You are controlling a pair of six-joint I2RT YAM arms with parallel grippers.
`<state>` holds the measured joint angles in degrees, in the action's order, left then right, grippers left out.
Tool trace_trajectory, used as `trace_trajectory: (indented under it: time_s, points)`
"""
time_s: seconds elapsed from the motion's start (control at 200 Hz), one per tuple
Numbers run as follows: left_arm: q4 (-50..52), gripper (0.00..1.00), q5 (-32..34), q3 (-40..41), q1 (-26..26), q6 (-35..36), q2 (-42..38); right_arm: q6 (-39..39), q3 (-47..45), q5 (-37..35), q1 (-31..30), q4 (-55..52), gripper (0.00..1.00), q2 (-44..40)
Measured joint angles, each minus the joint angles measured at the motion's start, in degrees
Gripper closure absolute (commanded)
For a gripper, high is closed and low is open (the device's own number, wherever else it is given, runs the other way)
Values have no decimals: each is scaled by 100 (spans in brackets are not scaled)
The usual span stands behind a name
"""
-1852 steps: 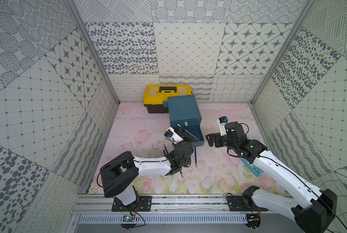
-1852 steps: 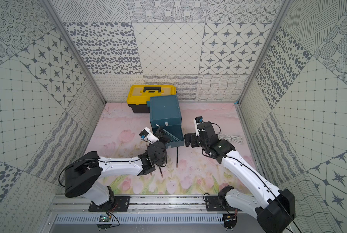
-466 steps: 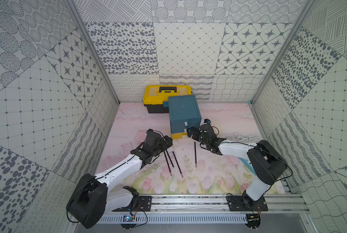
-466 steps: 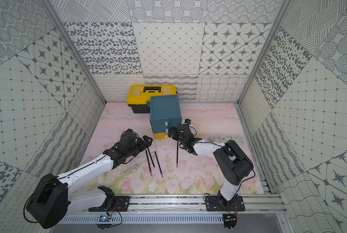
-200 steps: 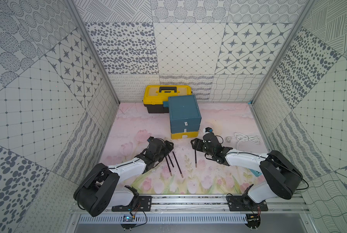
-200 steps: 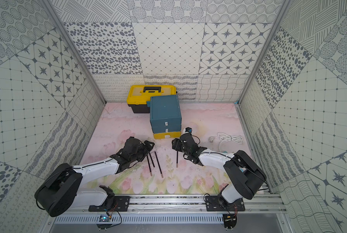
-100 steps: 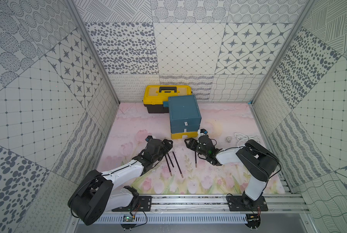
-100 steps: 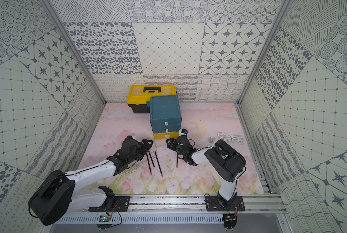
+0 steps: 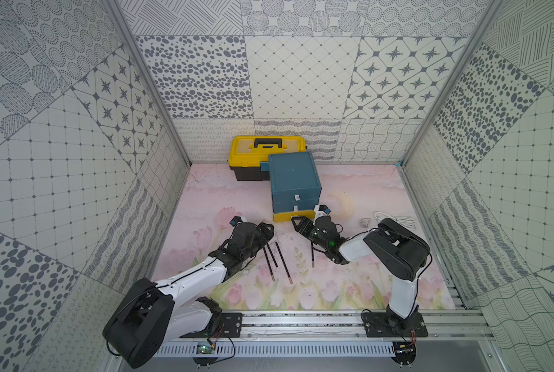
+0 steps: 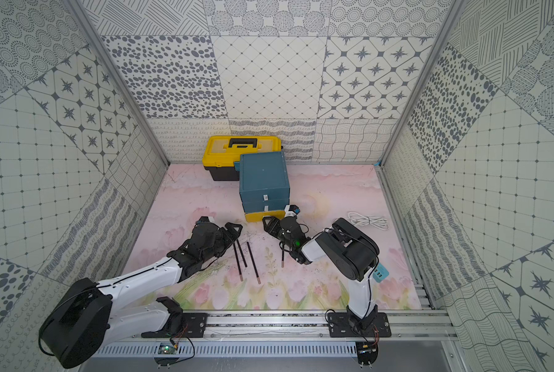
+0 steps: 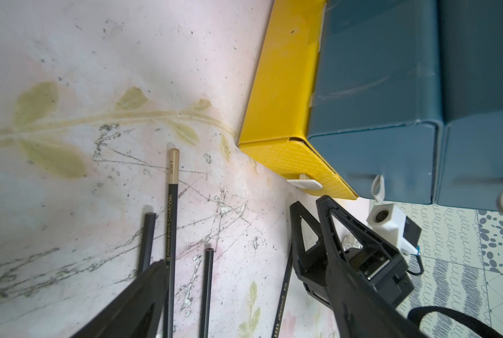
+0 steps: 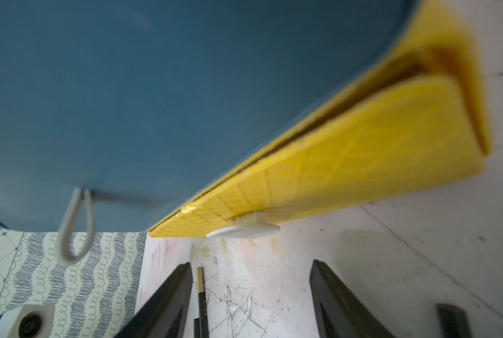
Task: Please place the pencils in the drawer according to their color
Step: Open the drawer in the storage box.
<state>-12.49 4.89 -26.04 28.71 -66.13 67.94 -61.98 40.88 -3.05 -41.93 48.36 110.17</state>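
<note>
These pencils (image 9: 283,262) look light, stiff and apt to roll: pinch mid-shaft. The left hand (image 9: 267,228) gapes wide over them, empty; the right hand (image 12: 250,263), parted and empty, faces the white tab (image 12: 243,231) of the drawer (image 9: 293,180).

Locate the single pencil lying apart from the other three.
The lone pencil lies on the mat in both top views, beside the right end effector, right of the three grouped pencils, before the yellow drawer.

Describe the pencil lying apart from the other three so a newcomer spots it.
Find the teal drawer cabinet with the yellow bottom drawer; the right gripper sits just in front of it. The lone pencil pokes out from under that gripper toward the rail. Unlike the three pencils grouped by the left gripper, it has no neighbour.
</note>
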Motion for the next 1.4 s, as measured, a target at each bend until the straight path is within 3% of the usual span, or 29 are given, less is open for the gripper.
trace_trajectory:
  time_s: [0.781, 1.401]
  points:
    - [160, 9, 22, 0, 0, 142, -20, -459, 166, -385, -2, 411, 29, 483]
    - [164, 9, 22, 0, 0, 184, -20, -822, 243, -415, -7, 1410, 40, 984]
